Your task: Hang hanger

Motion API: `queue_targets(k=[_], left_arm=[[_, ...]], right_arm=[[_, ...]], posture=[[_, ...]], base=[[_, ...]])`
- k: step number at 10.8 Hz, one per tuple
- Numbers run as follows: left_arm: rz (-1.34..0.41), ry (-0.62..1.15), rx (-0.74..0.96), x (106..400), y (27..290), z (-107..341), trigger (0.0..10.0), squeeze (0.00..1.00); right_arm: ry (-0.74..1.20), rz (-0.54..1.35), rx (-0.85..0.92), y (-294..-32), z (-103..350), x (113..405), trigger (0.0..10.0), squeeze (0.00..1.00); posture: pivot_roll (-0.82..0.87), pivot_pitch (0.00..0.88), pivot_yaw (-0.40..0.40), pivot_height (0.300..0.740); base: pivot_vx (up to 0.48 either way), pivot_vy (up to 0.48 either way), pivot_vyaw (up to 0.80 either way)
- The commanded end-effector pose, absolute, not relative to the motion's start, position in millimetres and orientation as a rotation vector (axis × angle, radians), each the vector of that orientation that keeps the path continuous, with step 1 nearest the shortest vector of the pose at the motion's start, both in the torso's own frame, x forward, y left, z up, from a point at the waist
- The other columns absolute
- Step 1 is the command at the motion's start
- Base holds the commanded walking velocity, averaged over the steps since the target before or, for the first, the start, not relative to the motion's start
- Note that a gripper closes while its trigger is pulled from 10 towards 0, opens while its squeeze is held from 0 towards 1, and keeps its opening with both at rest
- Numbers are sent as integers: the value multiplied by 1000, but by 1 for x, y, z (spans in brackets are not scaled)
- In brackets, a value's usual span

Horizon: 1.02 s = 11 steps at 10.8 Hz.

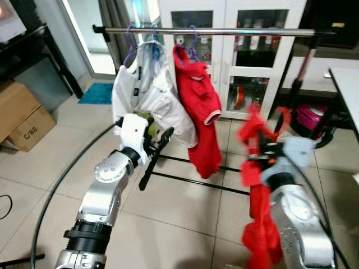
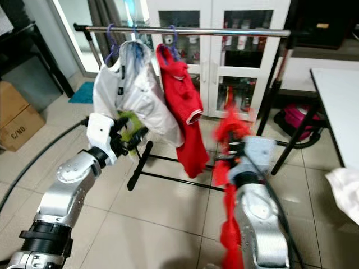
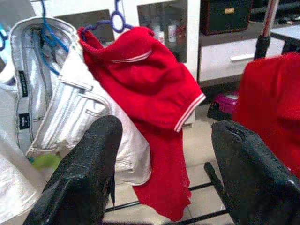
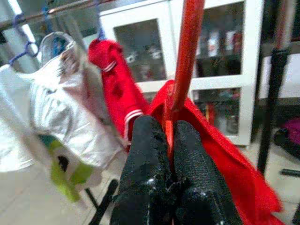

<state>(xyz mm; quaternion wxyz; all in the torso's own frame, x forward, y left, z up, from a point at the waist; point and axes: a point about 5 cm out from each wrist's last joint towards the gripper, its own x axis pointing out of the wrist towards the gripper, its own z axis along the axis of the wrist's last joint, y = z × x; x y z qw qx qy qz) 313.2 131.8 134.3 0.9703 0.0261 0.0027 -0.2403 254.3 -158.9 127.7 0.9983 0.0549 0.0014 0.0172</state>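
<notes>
A red hanger (image 4: 187, 56) carrying a red garment (image 1: 261, 224) is pinched in my right gripper (image 4: 169, 129), which is shut on the hanger's stem. It is held up in front of the clothes rail (image 1: 252, 32), below the rail and to the right of the hung clothes. A white garment (image 1: 151, 101) and a red shirt (image 1: 202, 106) hang from purple and blue hangers at the rail's left part. My left gripper (image 3: 164, 164) is open and holds nothing, raised close to the white garment's lower edge (image 1: 160, 140).
Behind the rail stands a white cabinet (image 1: 247, 56) with glass doors. Cardboard boxes (image 1: 19, 115) sit at the far left and a black cable (image 1: 61, 179) curves over the tiles. A white table (image 2: 336, 101), a pink bag (image 1: 308, 117) and a white cloth (image 2: 345, 190) are on the right.
</notes>
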Motion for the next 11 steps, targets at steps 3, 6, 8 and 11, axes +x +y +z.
queue_targets(k=[3, 6, 8, 11], left_arm=[[-492, 0, 71, 318, 139, 141, 10000, 0], [-504, -11, 62, 317, 137, 143, 10000, 0], [-519, -6, 70, 316, 136, 142, 10000, 0], [-540, -3, 73, 315, 133, 142, 10000, 0]], right_arm=[[-18, 78, 119, -154, 135, 259, 10000, 0], [20, 47, 106, -162, 133, 264, 10000, 0], [9, 50, 82, -163, 136, 267, 10000, 0], [8, 43, 61, -165, 137, 268, 10000, 0]], posture=[[-204, 12, 106, 740], [-201, 12, 93, 740], [-200, 13, 83, 740], [-206, 16, 79, 740]], base=[[335, 0, 0], [353, 0, -267], [358, 0, -697], [359, 0, 0]])
